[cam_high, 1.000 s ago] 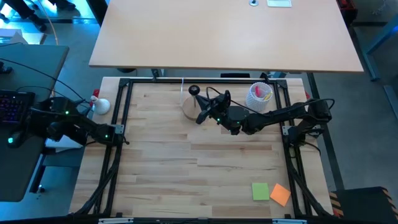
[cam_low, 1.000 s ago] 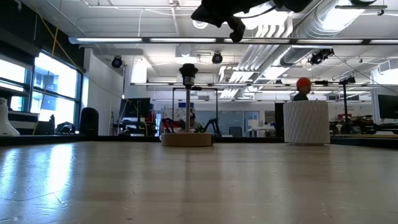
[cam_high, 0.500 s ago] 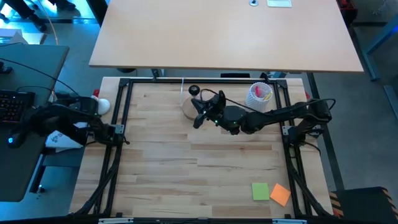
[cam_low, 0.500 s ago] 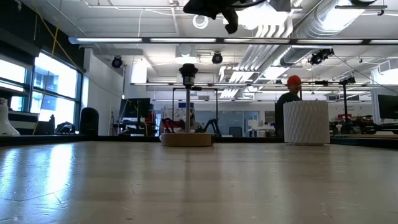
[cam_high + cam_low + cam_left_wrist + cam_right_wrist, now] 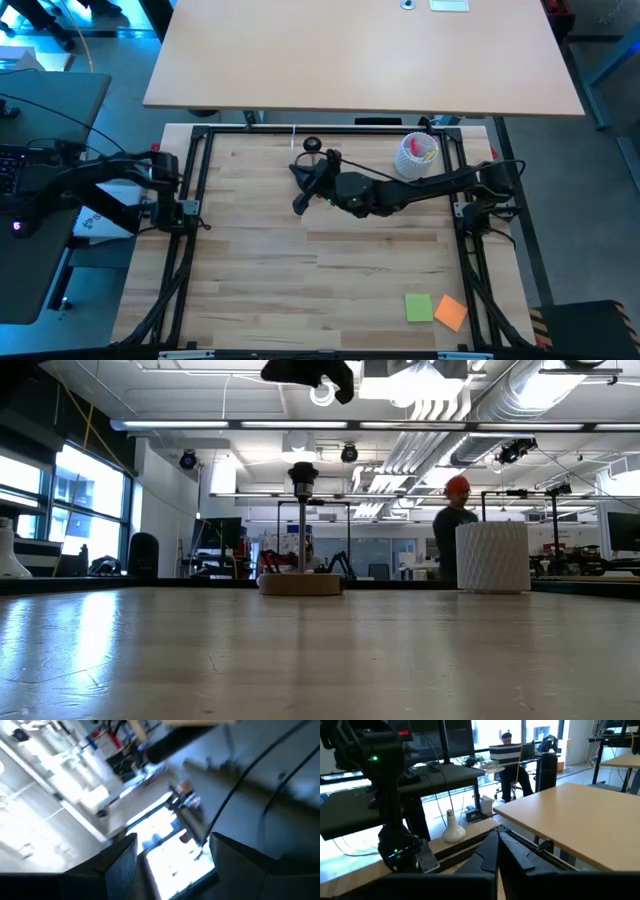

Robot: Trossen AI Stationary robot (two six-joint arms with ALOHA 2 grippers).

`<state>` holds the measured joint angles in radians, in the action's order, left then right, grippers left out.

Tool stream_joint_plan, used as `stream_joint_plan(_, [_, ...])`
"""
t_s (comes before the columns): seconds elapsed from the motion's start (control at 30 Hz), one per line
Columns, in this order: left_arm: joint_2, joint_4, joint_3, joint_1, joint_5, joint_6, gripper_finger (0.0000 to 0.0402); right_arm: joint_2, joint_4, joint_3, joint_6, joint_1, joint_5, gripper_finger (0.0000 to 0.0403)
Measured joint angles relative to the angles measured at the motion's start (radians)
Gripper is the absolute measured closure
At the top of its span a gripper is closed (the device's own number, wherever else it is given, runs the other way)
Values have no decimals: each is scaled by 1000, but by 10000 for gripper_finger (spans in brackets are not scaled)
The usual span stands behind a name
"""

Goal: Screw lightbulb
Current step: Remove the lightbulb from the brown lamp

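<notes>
Pressed together, the right gripper (image 5: 299, 204) hangs empty beside the wooden stand (image 5: 300, 583); the left gripper's (image 5: 172, 865) fingers (image 5: 120, 865) are spread, holding nothing. Right of the stand, a white cup (image 5: 417, 154) holds coloured bits, hard to identify. On the table near its left edge stands the lightbulb (image 5: 453, 830), hidden from overhead.

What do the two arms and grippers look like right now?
Both arms are dark, jointed, with black cables along them. The right gripper has two dark wedge-shaped fingers. The left gripper has flat dark fingers; a green light glows on the left arm.
</notes>
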<state>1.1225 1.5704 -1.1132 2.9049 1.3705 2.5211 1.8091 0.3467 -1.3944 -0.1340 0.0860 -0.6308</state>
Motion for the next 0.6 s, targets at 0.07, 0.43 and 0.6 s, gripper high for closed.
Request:
stream_joint_plan(0.07, [0,1,-28,-18,47,-40,158,0,-3,-1,4,0,0,402])
stream_joint_plan(0.43, [1,-79,-230,-37,72,-26,158,0,-33,-1,4,0,3,402])
stream_joint_plan(0.6, [0,7,-291,-61,-35,85,158,0,-53,-1,3,0,62,402])
